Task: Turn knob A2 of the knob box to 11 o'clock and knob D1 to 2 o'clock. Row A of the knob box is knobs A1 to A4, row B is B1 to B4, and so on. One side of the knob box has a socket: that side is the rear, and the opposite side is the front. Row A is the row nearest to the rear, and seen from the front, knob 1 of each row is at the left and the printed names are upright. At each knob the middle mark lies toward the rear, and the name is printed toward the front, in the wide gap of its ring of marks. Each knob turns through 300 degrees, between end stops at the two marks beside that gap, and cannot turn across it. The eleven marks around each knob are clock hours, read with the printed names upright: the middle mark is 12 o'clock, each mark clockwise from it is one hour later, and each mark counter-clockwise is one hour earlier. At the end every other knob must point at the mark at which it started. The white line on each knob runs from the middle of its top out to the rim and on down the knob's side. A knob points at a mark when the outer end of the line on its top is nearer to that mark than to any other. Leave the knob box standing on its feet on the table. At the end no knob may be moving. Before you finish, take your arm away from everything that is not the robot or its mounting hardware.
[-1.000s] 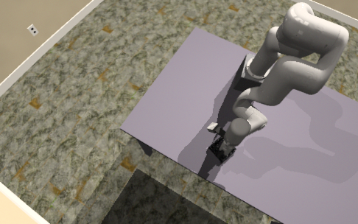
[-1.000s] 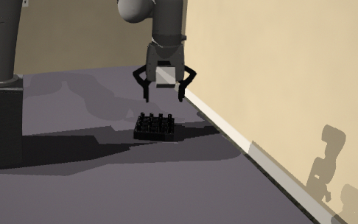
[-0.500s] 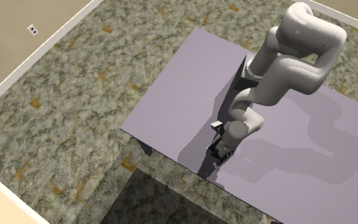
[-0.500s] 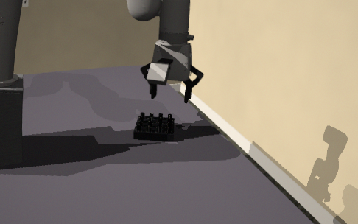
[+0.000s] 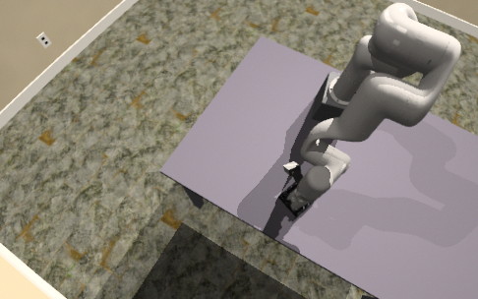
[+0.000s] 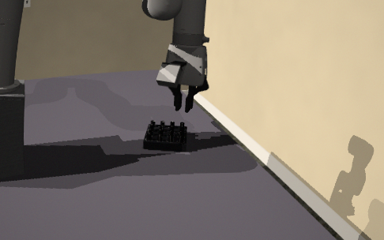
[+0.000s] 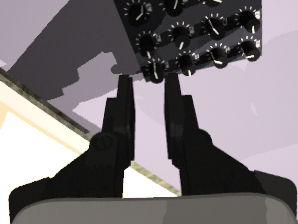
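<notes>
The black knob box stands on its feet on the purple table, near the table edge. In the wrist view the knob box fills the upper right, with white lines on its knobs. I cannot read the printed names. My gripper hangs above the box, clear of the knobs. In the wrist view its fingers stand close together with a narrow gap and nothing between them. The fingertips point at a knob in the box's nearest row. In the top view the arm hides most of the box.
The arm's dark base block stands on the table behind the box. The table edge runs close to the box. A beige wall with a pale skirting board lies beyond the table on the right.
</notes>
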`<state>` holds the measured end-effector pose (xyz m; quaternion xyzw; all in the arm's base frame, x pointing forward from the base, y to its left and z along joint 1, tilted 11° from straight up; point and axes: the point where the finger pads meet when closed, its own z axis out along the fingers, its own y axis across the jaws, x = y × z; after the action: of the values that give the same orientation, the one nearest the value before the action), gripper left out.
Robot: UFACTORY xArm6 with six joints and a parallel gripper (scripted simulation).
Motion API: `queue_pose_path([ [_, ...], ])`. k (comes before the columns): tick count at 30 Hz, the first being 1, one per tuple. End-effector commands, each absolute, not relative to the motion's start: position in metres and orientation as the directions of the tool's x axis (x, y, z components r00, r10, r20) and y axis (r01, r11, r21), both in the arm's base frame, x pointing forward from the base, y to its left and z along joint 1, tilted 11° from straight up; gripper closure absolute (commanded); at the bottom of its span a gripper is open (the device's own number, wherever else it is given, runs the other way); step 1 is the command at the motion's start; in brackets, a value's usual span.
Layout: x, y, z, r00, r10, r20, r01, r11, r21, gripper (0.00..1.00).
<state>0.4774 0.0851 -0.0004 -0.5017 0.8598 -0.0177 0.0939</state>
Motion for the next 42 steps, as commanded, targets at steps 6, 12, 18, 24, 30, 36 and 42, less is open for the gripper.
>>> queue_pose_path([
  [6, 0.4787, 0.0855, 0.0011, -0.48, -0.866, -0.141, -0.858, 0.497, -0.129, 0.81],
  [12, 0.4787, 0.0855, 0.0011, -0.48, -0.866, -0.141, -0.858, 0.497, -0.129, 0.81],
  [18, 0.4787, 0.0855, 0.0011, -0.48, -0.866, -0.141, -0.858, 0.497, -0.129, 0.81],
  [24, 0.4787, 0.0855, 0.0011, -0.48, -0.866, -0.141, -0.858, 0.497, -0.129, 0.81],
  [30, 0.4788, 0.0855, 0.0005, -0.48, -0.866, -0.141, -0.858, 0.497, -0.129, 0.81],
  [36, 0.4791, 0.0856, -0.0009, -0.48, -0.866, -0.141, -0.858, 0.497, -0.129, 0.81],
  [42, 0.4799, 0.0859, -0.0051, -0.48, -0.866, -0.141, -0.858, 0.497, -0.129, 0.81],
])
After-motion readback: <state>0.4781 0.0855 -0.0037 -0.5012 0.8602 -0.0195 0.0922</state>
